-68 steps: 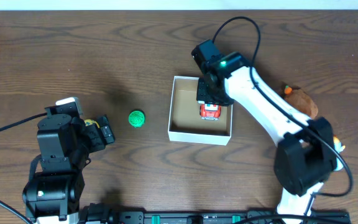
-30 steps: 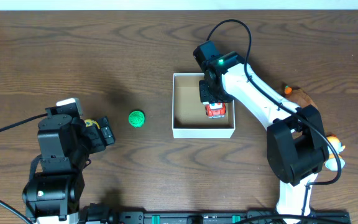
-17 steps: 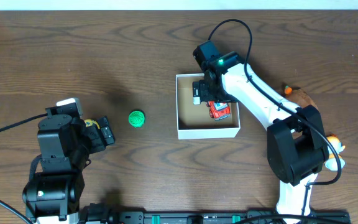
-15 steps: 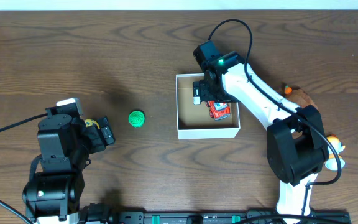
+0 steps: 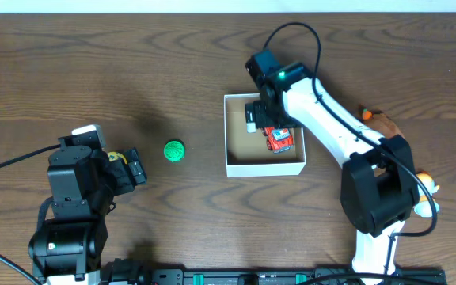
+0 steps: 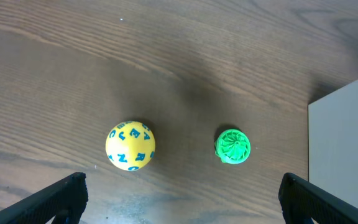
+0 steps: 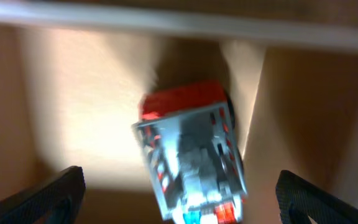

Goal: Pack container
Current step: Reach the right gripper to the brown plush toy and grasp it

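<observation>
The red truck [image 5: 279, 140] has just been let go inside the white box [image 5: 236, 168] on the tabletop [image 5: 133, 63], the right pincer [image 5: 264, 120] is now spread open over it, the left pincer [image 5: 131, 169] is held open and empty, and the green ball [image 5: 174, 150] is left to pack.

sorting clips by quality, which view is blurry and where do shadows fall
Right wrist: blurred, truck and box wall smeared. Left wrist: sharp, with a soft dark shadow on the table above the green ball. Overhead: sharp, evenly lit, faint shadow left of that ball.
</observation>
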{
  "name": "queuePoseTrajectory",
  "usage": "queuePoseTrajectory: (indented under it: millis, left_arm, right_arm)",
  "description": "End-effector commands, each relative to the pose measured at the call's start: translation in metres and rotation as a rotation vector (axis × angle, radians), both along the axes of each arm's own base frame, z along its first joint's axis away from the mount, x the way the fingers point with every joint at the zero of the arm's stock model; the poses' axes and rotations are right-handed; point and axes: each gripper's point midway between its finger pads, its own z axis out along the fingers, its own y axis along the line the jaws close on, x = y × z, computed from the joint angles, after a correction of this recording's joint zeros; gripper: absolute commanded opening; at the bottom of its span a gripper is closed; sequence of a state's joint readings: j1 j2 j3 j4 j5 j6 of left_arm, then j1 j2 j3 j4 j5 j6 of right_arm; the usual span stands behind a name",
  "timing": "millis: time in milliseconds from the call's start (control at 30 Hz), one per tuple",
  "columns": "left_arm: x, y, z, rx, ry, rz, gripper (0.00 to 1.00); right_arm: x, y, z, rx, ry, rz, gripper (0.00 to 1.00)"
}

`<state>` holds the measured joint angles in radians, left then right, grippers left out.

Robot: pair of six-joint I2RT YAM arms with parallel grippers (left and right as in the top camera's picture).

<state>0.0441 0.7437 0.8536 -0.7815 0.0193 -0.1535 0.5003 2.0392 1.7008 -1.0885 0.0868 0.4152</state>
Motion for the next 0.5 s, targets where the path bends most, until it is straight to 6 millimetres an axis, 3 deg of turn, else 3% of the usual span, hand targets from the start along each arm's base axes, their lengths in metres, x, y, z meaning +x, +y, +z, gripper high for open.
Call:
queuePoseTrajectory:
  millis: [0,100,200,333,467]
  left_arm:
    - [0.002,0.002,0.009,0.004,-0.022,0.008,0.98]
    - [0.002,0.002,0.009,0.004,-0.022,0.008,0.98]
    - [0.002,0.002,0.009,0.004,-0.022,0.008,0.98]
    - [0.002,0.002,0.009,0.004,-0.022,0.008,0.98]
    - [0.002,0.002,0.009,0.004,-0.022,0.008,0.98]
  right_arm:
    - [0.028,-0.003,0.098,0.073,-0.226,0.054,0.99]
    - [0.034,-0.026,0.155,0.082,-0.337,0.062,0.99]
    - [0.032,-0.084,0.190,0.019,-0.398,-0.037,0.99]
    - [0.020,-0.162,0.192,-0.070,-0.336,-0.087,0.99]
    - [0.004,-0.227,0.157,-0.148,-0.174,-0.047,0.99]
